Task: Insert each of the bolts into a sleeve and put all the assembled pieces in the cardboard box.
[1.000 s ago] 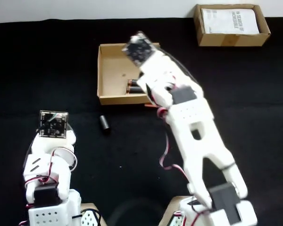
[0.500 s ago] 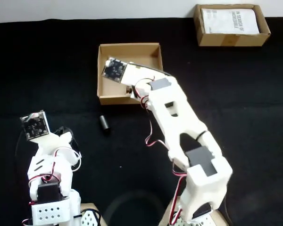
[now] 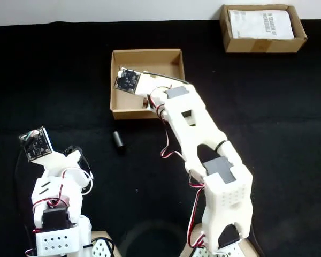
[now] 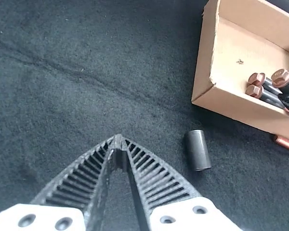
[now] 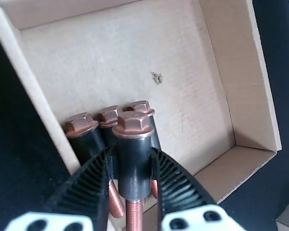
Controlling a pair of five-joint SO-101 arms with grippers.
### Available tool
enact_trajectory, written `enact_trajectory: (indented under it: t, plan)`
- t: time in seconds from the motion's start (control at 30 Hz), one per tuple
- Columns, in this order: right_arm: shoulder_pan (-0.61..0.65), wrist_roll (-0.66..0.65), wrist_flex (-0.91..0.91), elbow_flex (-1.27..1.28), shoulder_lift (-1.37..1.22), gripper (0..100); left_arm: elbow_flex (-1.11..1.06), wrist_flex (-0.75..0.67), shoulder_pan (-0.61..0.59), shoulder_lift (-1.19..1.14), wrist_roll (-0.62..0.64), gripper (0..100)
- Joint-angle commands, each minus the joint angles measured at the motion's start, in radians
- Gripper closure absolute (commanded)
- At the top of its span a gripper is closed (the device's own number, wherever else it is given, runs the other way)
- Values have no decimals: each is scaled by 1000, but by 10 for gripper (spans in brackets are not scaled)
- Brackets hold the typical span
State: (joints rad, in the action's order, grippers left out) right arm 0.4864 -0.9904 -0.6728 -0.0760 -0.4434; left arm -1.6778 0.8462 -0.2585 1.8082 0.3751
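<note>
The open cardboard box (image 3: pixel 123 56) lies at the table's middle back. My right gripper (image 5: pixel 131 156) is inside it, shut on an assembled piece (image 5: pixel 133 144), a copper bolt in a black sleeve, held just over the box floor (image 5: pixel 135 57). Three other assembled pieces (image 5: pixel 83 129) lie side by side against the box's near wall, also seen as copper heads (image 4: pixel 261 83). One loose black sleeve (image 3: pixel 118 140) (image 4: pixel 198 150) lies on the cloth in front of the box. A loose copper bolt (image 4: pixel 285 143) lies near it, outside the box. My left gripper (image 4: pixel 118 140) is shut and empty, short of the sleeve.
A second cardboard box (image 3: pixel 227 32) holding a printed sheet (image 3: pixel 262 24) stands at the back right. The right arm (image 3: pixel 195 128) stretches across the middle of the black cloth. The left arm (image 3: pixel 56 182) stays at the front left.
The right arm swung left and lowered its gripper with the assembled piece into the box. The left arm's wrist turned and came slightly nearer.
</note>
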Motion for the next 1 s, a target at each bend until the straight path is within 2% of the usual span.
enact_trajectory:
  t: [0.0,0.07,0.23,0.33,0.4,0.53,0.83,0.97]
  plan:
    - [10,-14,-15,-33,5,988,-18,2,-5,10,8,991]
    - [10,-14,-71,-35,28,956,-18,2,-5,10,8,991]
    - [51,-8,-269,-35,102,801,-18,2,-5,10,8,991]
    - [74,5,-346,-35,176,796,-18,2,-5,10,8,991]
    - [87,89,-375,-35,232,797,-18,2,-7,8,8,991]
    - [131,376,-386,-35,358,797,-18,2,-7,8,8,991]
    - [288,1315,-447,-22,530,797,-18,-5,-67,5,8,991]
    - [295,1521,-492,-22,456,797,-18,-5,-136,5,8,991]
